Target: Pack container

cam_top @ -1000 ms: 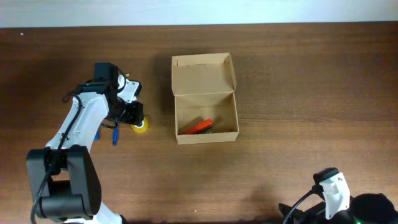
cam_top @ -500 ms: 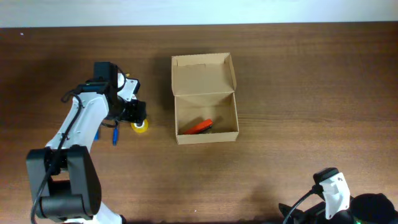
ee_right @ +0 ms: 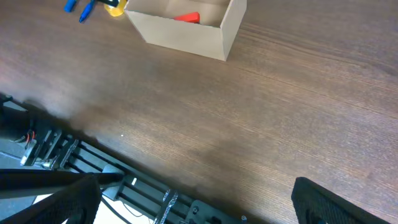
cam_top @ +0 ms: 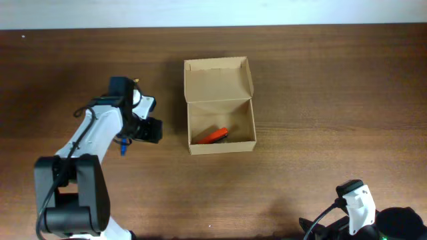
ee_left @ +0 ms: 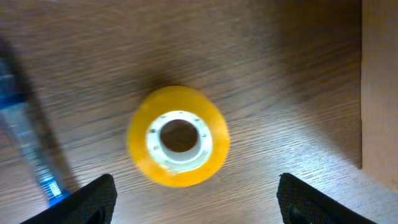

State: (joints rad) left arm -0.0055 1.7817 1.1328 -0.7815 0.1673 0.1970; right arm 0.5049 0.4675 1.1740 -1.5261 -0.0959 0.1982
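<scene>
The container (cam_top: 221, 141) is a tan cardboard box with its flap lid (cam_top: 219, 79) open, and an orange-red item (cam_top: 213, 135) lies inside. It also shows in the right wrist view (ee_right: 186, 34), and its wall shows in the left wrist view (ee_left: 380, 81). My left gripper (cam_top: 149, 131) hangs over a yellow tape roll (ee_left: 178, 137), just left of the box. Its jaws (ee_left: 202, 205) are open and the roll lies flat on the table, apart from them. A blue pen (ee_left: 28, 146) lies left of the roll. My right gripper (ee_right: 196, 199) is open and empty at the front edge.
The blue pen shows in the overhead view (cam_top: 123, 148) beside my left arm. The right wrist view shows blue pens (ee_right: 78, 7) and the tape roll (ee_right: 115, 7) far off. My right arm (cam_top: 353, 200) rests at the front right, over the table's edge rails (ee_right: 56, 149).
My left gripper has moved a little toward the front, and now covers the yellow tape roll in the overhead view. The right arm has not moved.
</scene>
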